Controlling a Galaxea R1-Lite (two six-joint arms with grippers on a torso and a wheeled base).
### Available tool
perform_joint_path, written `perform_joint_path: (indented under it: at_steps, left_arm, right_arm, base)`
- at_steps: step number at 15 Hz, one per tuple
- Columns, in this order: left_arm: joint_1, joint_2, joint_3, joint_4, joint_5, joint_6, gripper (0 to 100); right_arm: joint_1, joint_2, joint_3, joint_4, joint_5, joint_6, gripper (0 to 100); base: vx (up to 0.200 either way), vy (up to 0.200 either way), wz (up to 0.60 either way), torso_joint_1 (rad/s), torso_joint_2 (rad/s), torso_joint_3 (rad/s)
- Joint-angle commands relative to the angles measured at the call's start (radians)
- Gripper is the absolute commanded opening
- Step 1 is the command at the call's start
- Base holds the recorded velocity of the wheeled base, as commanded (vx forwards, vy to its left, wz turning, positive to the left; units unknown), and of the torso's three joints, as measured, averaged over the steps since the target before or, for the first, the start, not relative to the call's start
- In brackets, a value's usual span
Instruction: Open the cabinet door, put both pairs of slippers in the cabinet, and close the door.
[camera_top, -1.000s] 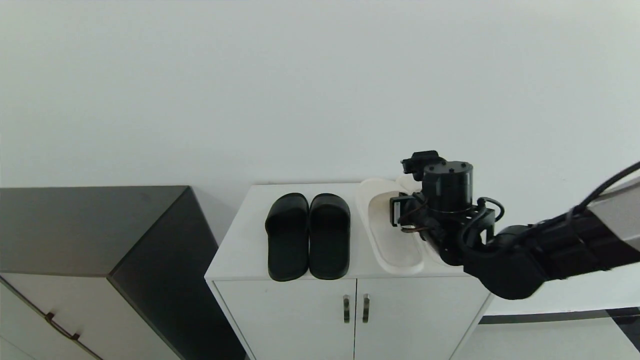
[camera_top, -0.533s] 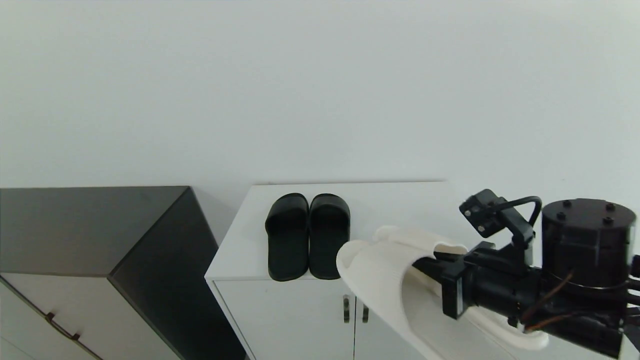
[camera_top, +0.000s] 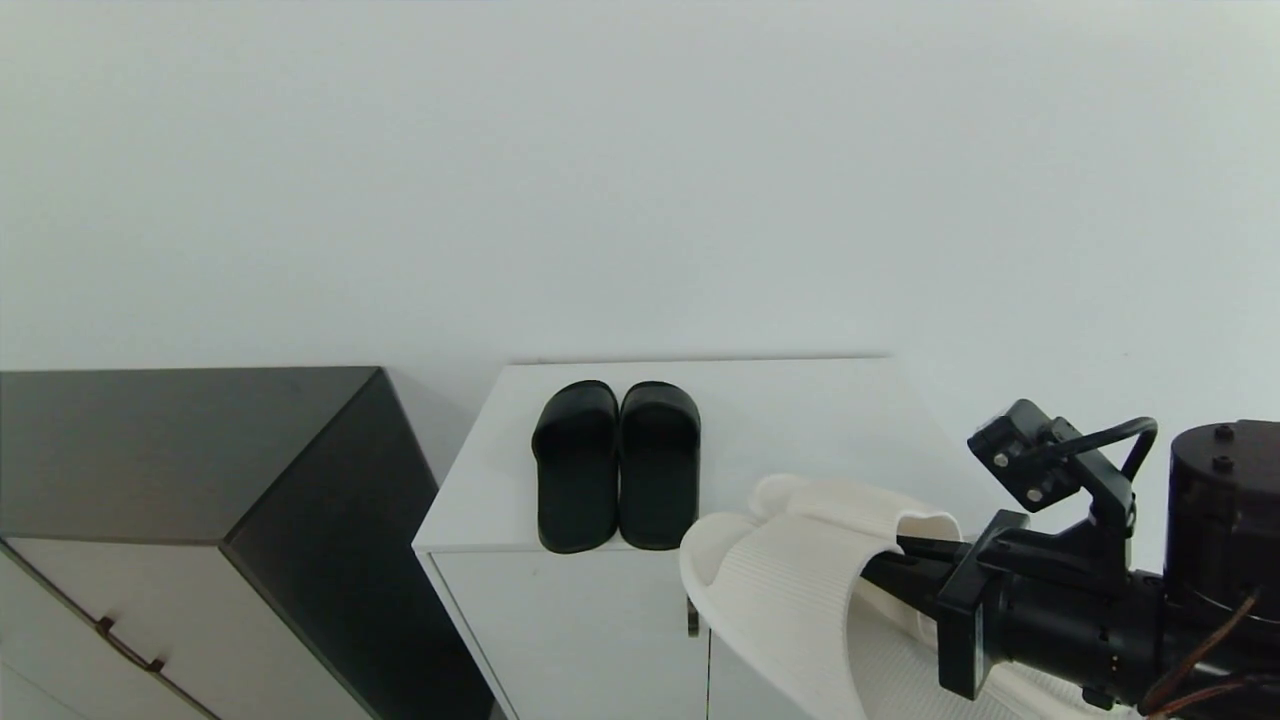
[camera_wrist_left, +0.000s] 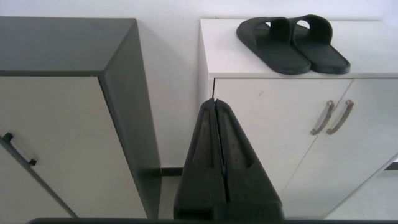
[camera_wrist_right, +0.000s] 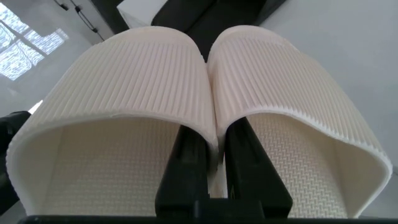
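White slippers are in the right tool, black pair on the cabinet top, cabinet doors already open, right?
No: the cabinet doors are shut, per the left wrist view. The right tool holds the white slippers; the black pair is on top.

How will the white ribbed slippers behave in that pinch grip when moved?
Probably light: the white ribbed foam-like slippers hang as a pair from the right gripper, which pinches only their two inner strap walls. They look somewhat flexible, so the soles may sag or swing. The ribbing should help against slipping, though the pinched area is narrow.
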Motion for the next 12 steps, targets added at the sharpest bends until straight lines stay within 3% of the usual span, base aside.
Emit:
perform_joint_path:
  at_steps: [1, 12]
  left_arm:
    - [0.000, 0.001, 0.000, 0.000, 0.001, -0.001, 0]
    - [0.000, 0.001, 0.000, 0.000, 0.001, -0.001, 0]
  right_arm:
    - [0.001, -0.002, 0.005, -0.001, 0.001, -0.002, 0]
    - [0.012, 0.015, 0.019, -0.004, 0.004, -0.009, 0]
  base:
    - [-0.200, 0.000, 0.00, 0.002, 0.00, -0.002]
    - [0.000, 0.000, 0.00, 0.000, 0.00, 0.000]
